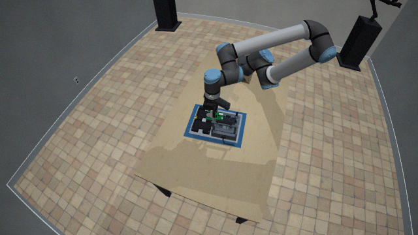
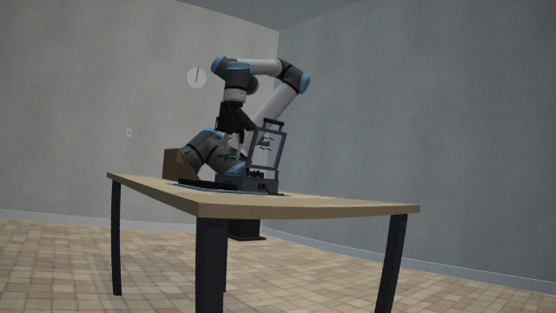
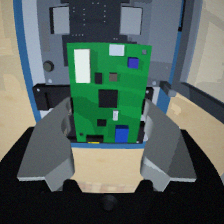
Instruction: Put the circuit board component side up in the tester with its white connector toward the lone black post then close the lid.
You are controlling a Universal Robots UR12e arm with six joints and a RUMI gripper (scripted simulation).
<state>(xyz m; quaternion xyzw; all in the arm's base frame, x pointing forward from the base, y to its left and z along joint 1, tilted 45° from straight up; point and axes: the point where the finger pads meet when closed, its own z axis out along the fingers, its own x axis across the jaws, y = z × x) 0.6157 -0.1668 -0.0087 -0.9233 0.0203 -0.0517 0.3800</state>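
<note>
My gripper [image 1: 216,113] [image 2: 237,146] [image 3: 107,99] is shut on the green circuit board [image 1: 219,115] [image 2: 226,156] [image 3: 107,92]. It grips the board by its two long edges and holds it level in the air, component side up. The white connector [image 3: 81,66] sits at the board's far left corner in the wrist view. The board hangs between the black tray [image 1: 200,125] [image 2: 200,183] and the grey tester [image 1: 225,133] [image 2: 254,183] [image 3: 60,20]. The tester's clear lid [image 2: 267,149] stands open and upright. The board hides the pins.
The tray and tester sit on a blue mat [image 1: 241,138] [image 3: 19,60] in the middle of the wooden table [image 1: 209,176] [image 2: 269,204]. A small dark round knob [image 3: 48,66] shows on the tester's left side. The arm's base block [image 2: 174,167] stands at the back of the table.
</note>
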